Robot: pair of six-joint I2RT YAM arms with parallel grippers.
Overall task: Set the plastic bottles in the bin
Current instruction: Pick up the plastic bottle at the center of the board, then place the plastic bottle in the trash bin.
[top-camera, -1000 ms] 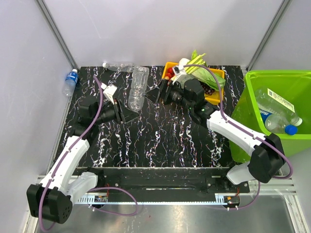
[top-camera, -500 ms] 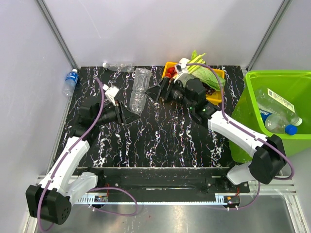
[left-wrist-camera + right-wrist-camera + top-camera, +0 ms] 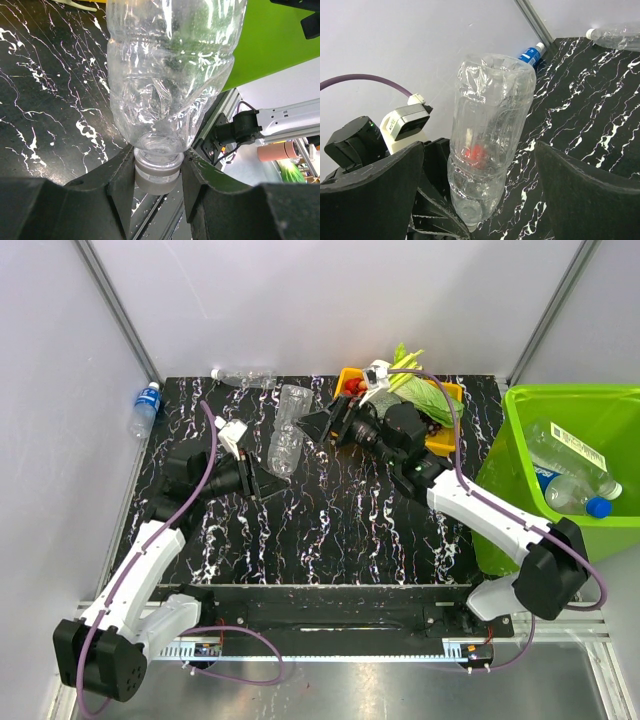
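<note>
Just left of the middle of the black marbled desk (image 3: 330, 530), the left gripper (image 3: 159, 170) squeezes the neck of a clear crumpled plastic bottle (image 3: 170, 75), held up off the desk. Just past it, the right gripper (image 3: 322, 425) sits beside that bottle with its jaws wide open. The big lime-green plastic bin (image 3: 520, 395) at the right edge holds clear bottles (image 3: 575, 480), and another clear bottle (image 3: 245, 377) lies by the far edge.

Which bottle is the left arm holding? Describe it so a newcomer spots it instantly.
On the black marbled table, look left of centre, toward the back. The clear crumpled bottle there is pinched at its neck by the left gripper. Unlike the clear bottle lying flat at the back edge, it is lifted off the table.
</note>
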